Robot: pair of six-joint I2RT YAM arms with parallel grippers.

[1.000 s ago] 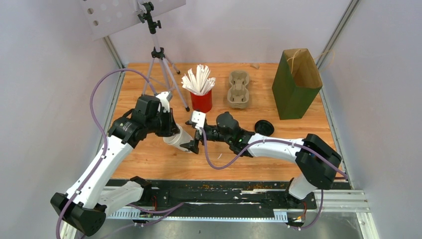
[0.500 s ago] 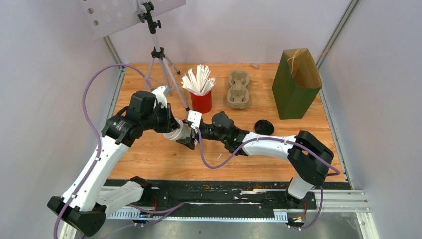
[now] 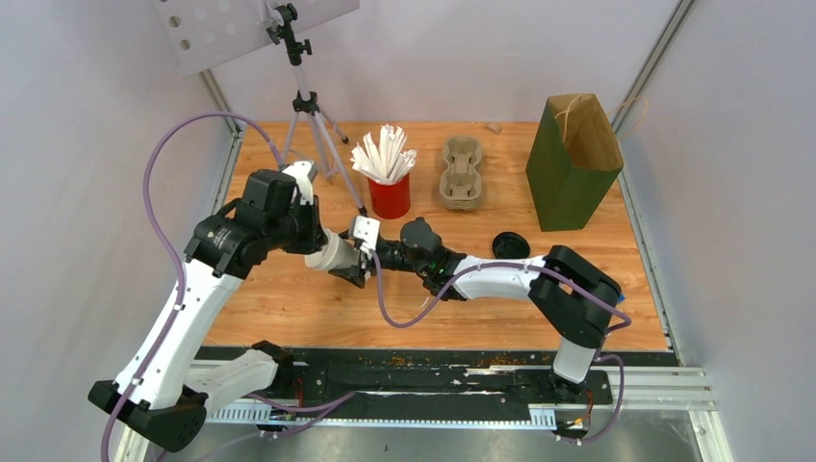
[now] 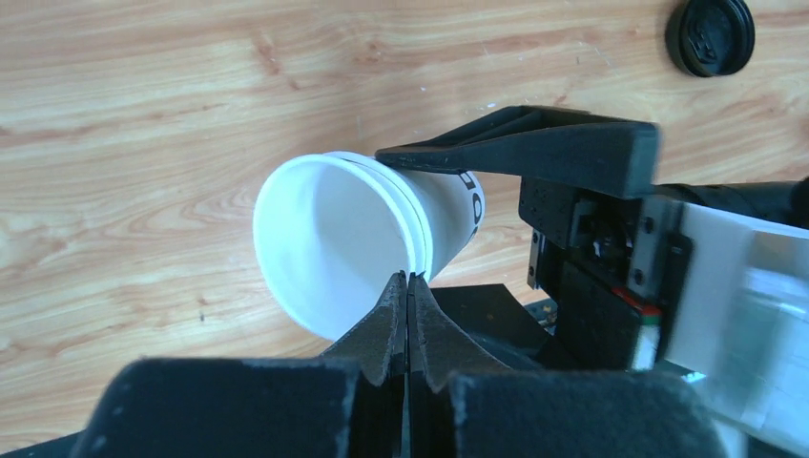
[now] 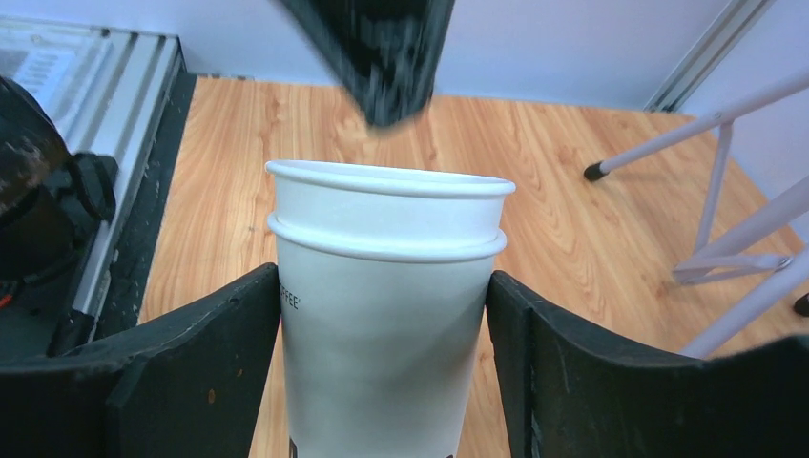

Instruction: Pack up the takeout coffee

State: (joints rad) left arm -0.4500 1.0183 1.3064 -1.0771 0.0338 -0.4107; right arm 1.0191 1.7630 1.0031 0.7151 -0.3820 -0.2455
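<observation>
Two white paper cups (image 3: 332, 256) are nested one inside the other, without lids, lying sideways above the table. My left gripper (image 4: 407, 278) is shut on nothing, just above the rim of the inner cup (image 4: 334, 239). My right gripper (image 5: 384, 320) reaches in from the right; its fingers (image 5: 215, 367) press both sides of the outer cup (image 5: 382, 382), which carries small dark print. In the top view my left gripper (image 3: 314, 248) and right gripper (image 3: 355, 252) meet at the cups. A black lid (image 3: 510, 246) lies on the table, also seen as the lid (image 4: 711, 36).
A red cup of white straws (image 3: 389, 192) stands behind the grippers, with a beige pulp tray (image 3: 462, 173) beside it. A green paper bag (image 3: 573, 164) stands open at the back right. A tripod (image 3: 313, 125) stands at the back left.
Both arms have shifted left with the cups. My right gripper has slid along the outer cup and narrowed from wide open until its fingers touch the sides.
</observation>
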